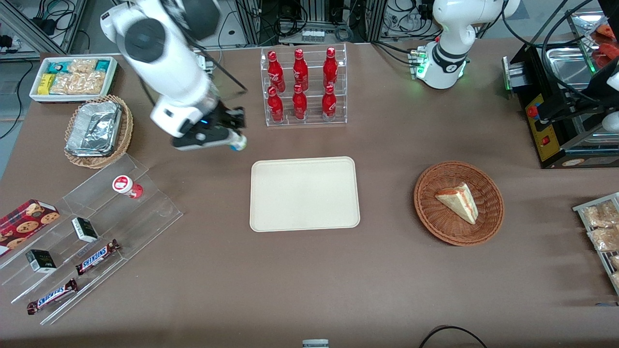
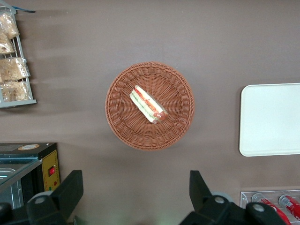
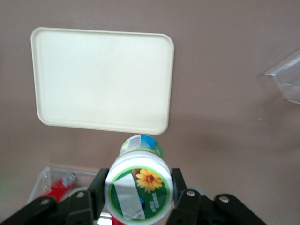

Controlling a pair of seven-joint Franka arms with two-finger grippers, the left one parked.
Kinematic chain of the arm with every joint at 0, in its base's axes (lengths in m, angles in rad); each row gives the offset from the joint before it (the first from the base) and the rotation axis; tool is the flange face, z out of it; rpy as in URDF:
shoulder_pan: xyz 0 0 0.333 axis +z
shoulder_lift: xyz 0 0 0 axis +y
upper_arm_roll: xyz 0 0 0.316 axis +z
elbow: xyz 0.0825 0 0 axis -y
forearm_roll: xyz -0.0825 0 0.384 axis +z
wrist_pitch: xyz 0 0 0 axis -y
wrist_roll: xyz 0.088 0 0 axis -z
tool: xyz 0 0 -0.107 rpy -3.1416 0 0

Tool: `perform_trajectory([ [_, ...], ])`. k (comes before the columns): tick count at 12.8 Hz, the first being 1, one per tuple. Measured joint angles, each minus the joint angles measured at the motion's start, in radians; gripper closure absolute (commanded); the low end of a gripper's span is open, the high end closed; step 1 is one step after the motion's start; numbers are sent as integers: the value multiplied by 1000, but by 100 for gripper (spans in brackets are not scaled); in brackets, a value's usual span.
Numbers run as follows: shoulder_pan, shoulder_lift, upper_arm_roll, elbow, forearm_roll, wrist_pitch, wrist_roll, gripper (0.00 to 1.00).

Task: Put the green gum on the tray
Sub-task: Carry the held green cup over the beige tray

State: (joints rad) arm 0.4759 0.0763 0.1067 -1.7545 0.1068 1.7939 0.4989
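Observation:
The green gum [image 3: 139, 191] is a small white bottle with a green flower-marked lid and a blue-green label. My gripper [image 3: 139, 193] is shut on it, one black finger on each side of the lid. In the front view the gripper [image 1: 231, 137] holds the gum [image 1: 238, 143] in the air, above the bare table, farther from the front camera than the tray and toward the working arm's end. The cream-beige tray [image 1: 304, 194] lies flat and bare at mid-table; it also shows above the bottle in the wrist view as the tray [image 3: 102, 78].
A clear rack of red bottles [image 1: 302, 87] stands close beside the gripper. A red-lidded gum bottle [image 1: 126, 186] sits on a clear stepped shelf [image 1: 87, 237] with snack bars. A foil-filled basket [image 1: 98, 130], a white snack bin [image 1: 73, 77] and a sandwich basket [image 1: 458, 202] are also on the table.

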Motion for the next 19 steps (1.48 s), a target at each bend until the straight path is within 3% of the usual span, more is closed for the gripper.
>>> perform_trajectory([
  [6, 4, 162, 20, 9, 0, 154, 43, 100],
  [16, 24, 294, 21, 8, -2, 303, 109, 100],
  [19, 77, 346, 21, 9, -83, 381, 216, 100],
])
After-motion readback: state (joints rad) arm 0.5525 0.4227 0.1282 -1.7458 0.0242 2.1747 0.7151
